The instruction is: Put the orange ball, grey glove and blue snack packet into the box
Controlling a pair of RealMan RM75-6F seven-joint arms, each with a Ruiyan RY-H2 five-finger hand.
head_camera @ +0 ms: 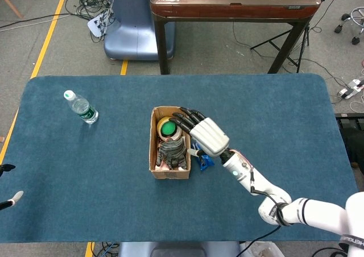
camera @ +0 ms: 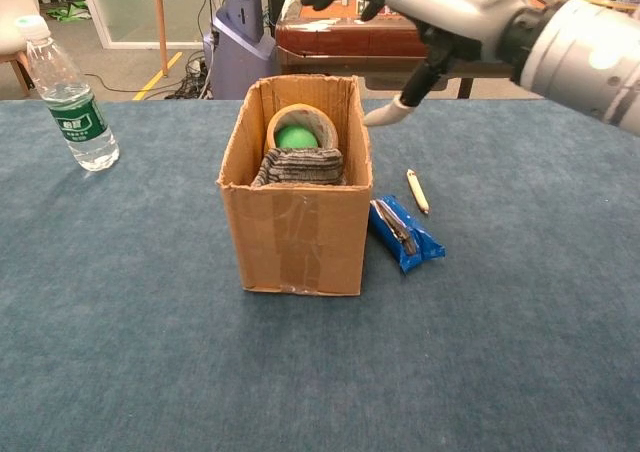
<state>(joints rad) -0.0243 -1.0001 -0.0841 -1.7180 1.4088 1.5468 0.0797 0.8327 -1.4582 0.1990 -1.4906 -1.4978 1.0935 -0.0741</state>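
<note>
Brown cardboard box stands open-topped near the middle of a counter covered in dark blue cloth. Inside it, a grey knitted glove lies folded against the near wall, with a roll of tan tape ringing something green behind it. Just right of the box, on the cloth, lies a blue snack packet, and beside that a small pale stick. The right robot hand, white with black fingers, hangs above the box's right edge with fingers spread and holding nothing. At the far left stands a clear plastic water bottle with a green label. The orange ball cannot be made out
</note>
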